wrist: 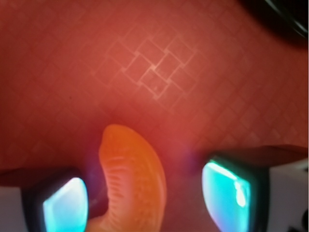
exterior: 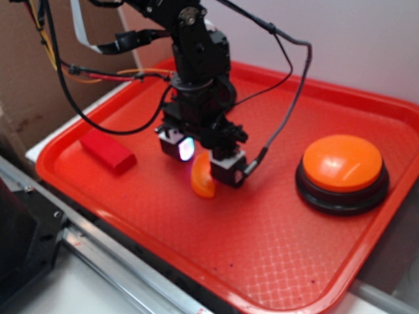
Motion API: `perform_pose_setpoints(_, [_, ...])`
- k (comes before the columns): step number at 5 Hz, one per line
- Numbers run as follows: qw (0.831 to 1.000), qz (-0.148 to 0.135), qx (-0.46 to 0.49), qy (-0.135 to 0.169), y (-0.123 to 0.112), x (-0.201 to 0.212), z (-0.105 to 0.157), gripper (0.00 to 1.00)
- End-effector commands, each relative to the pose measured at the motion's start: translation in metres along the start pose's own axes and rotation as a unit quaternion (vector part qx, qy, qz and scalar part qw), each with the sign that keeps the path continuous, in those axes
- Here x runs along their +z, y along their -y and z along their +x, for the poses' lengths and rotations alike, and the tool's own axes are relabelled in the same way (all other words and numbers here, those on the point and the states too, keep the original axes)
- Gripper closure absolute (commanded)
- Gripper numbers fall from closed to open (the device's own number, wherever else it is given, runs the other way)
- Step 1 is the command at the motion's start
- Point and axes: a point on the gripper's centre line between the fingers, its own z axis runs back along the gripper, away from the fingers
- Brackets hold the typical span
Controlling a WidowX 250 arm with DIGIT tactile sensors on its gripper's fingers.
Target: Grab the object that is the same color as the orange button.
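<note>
on red textured tray [exterior: 275, 261], pale wall behind

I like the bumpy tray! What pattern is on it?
The red tray has a woven criss-cross pattern of little squares. The wrist view shows it best, just beyond the orange piece.

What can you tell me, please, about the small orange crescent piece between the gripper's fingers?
The orange crescent piece is small, glossy and curved like an orange segment, seemingly plastic, with fine ribbed lines along its inner curve. It sits on the red tray, left of the orange button in the exterior view. The gripper is open around it: the wrist view shows it nearer one glowing pad, with a clear gap to the other. Whether the near pad touches it cannot be told.
</note>
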Motion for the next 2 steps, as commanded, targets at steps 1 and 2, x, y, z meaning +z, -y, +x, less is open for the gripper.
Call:
perform_pose_setpoints(1, [1.000,-0.010,0.012,0.003,-0.0053,-0.0007,0.0034,0.97])
perform_pose_setpoints(2, [1.000,-0.013,0.015,0.002,-0.0071,-0.0001,0.0032,1.00])
